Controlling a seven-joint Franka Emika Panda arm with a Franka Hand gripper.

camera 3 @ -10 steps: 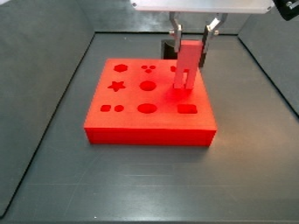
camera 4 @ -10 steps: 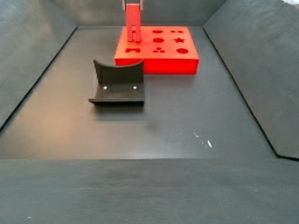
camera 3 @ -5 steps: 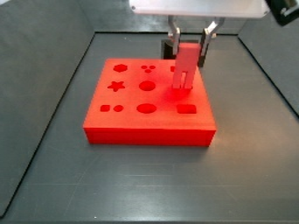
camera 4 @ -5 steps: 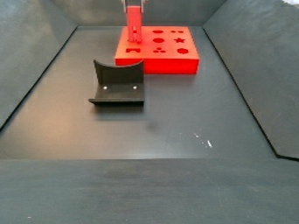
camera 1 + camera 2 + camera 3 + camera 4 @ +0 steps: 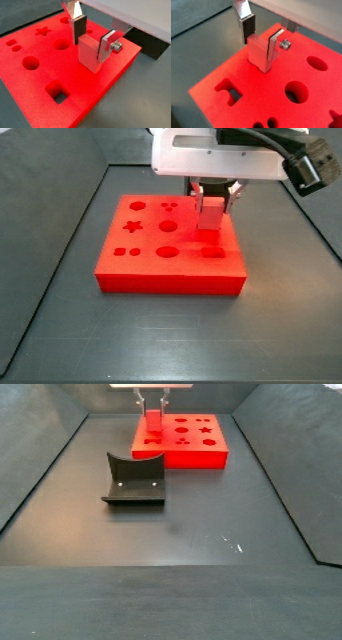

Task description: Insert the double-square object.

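robot test cell | dark walled floor point(image 5: 174, 534) | end effector point(image 5: 214, 190) overhead

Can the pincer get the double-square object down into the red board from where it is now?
Probably yes. The pincer is shut on the double-square object, held upright with its lower end already in the red board. Nothing lies in the way.

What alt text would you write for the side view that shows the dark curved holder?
At the far end, the end effector holds a red-pink block upright, partly sunk in a flat red board with shaped holes. A dark grey curved holder stands apart, nearer the camera, on the dark floor.
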